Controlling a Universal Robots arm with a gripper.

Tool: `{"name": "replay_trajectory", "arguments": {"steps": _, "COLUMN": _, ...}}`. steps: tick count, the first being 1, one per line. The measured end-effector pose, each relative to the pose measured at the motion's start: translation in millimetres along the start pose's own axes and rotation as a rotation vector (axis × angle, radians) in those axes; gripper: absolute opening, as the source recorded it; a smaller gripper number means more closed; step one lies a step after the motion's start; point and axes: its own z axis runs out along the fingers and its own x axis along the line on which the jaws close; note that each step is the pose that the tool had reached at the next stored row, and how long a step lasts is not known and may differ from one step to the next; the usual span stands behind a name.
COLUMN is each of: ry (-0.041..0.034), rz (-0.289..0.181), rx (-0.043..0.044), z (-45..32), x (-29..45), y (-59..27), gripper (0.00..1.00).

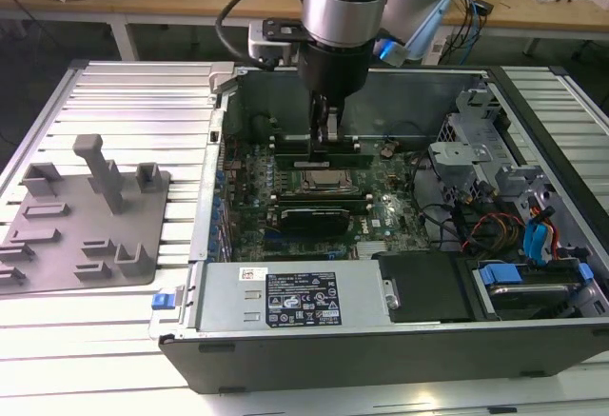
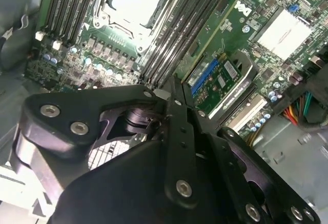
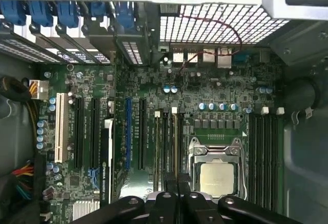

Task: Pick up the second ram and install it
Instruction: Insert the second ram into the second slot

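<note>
Second ram is on edge and level at the memory slots on the near side of the processor socket as the exterior view looks. You will find the gripper closed on its top edge near mid-length; in both wrist views the gripper is drawn to a thin seam running along the slots. The open computer case rests on the ribbed surface, with the grey holder plate well apart toward the exterior view's left.

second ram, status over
hand shut, above the board. second ram under its tips, beside the processor socket. seated or not: cannot tell.
</note>
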Motion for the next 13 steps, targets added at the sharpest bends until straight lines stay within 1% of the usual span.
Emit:
{"name": "replay_trajectory", "arguments": {"steps": 1, "ry": 0.0, "rz": 0.002, "rx": 0.0, "z": 5.8, "x": 0.2, "y": -0.8, "gripper": 0.09}}
{"name": "replay_trajectory", "arguments": {"steps": 2, "ry": -0.0007, "rz": 0.015, "rx": 0.0003, "z": 11.2, "x": 0.2, "y": -1.1, "gripper": 0.09}}
{"name": "replay_trajectory", "arguments": {"steps": 3, "ry": -0.001, "rz": 0.023, "rx": 0.0004, "z": 14.7, "x": 0.3, "y": -1.2, "gripper": 0.09}}
{"name": "replay_trajectory", "arguments": {"steps": 6, "ry": -0.0013, "rz": 0.024, "rx": 0.0016, "z": 20.0, "x": 0.4, "y": -1.5, "gripper": 0.09}}
{"name": "replay_trajectory", "arguments": {"steps": 9, "ry": -0.0013, "rz": 0.024, "rx": 0.0049, "z": 24.2, "x": 0.5, "y": -1.5, "gripper": 0.09}}
{"name": "replay_trajectory", "arguments": {"steps": 11, "ry": -0.0015, "rz": 0.024, "rx": 0.0115, "z": 30.0, "x": 0.5, "y": -1.7, "gripper": 0.09}}
{"name": "replay_trajectory", "arguments": {"steps": 13, "ry": -0.0014, "rz": 0.024, "rx": 0.016, "z": 33.0, "x": 0.6, "y": -1.8, "gripper": 0.09}}
